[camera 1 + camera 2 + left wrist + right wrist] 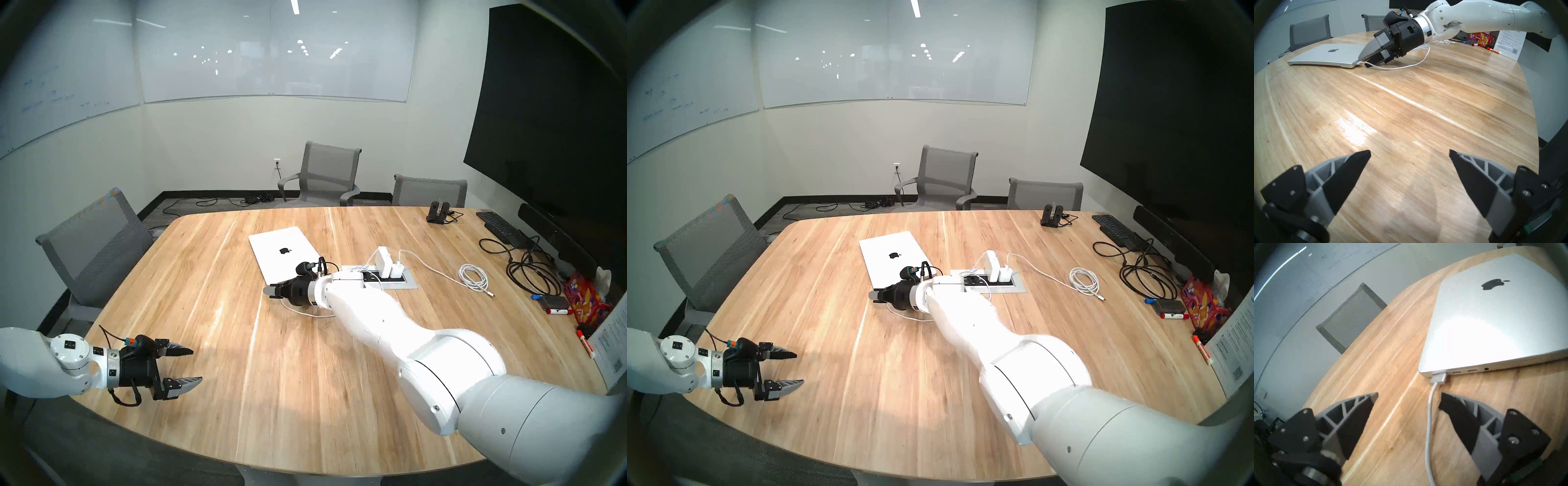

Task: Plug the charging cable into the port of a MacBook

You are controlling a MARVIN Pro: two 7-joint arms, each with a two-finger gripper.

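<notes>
**Mia:** Laptop (pixel 1491 324) first. Where is it sitting?

**Ben:** It is lying flat and shut on the wooden table (pixel 305 390), with the black apple mark facing up.

**Mia:** And the charging cable (pixel 1429 429)?

**Ben:** Its little silver plug (pixel 1438 377) is sitting against the side edge of the laptop, right at the corner. It is covering the last port (pixel 1434 374) in the row. In the right wrist view the plug is looking a bit tilted, so I cannot tell if it is all the way in.

**Mia:** Is the right hand (pixel 1409 400) holding the cable?

**Ben:** No. Its two fingers (pixel 1356 421) are standing apart, and the white cable is running between them without being squeezed. The hand is hanging just behind the plug, pointing down at the laptop corner.

**Mia:** What is the left hand (pixel 190 366) doing?

**Ben:** It is hanging over the near left part of the table, far from the laptop. Its fingers are spread wide and nothing is between them.

**Mia:** Where is the cable going?

**Ben:** It is curving over the table under the right arm, toward the white chargers (pixel 386 263) plugged into the socket box (pixel 403 283) in the table.

**Mia:** Anything else?

**Ben:** Another white cord (pixel 473 276) is lying in round loops to the right, and a black keyboard (pixel 498 225) is sitting at the far right edge.
</notes>
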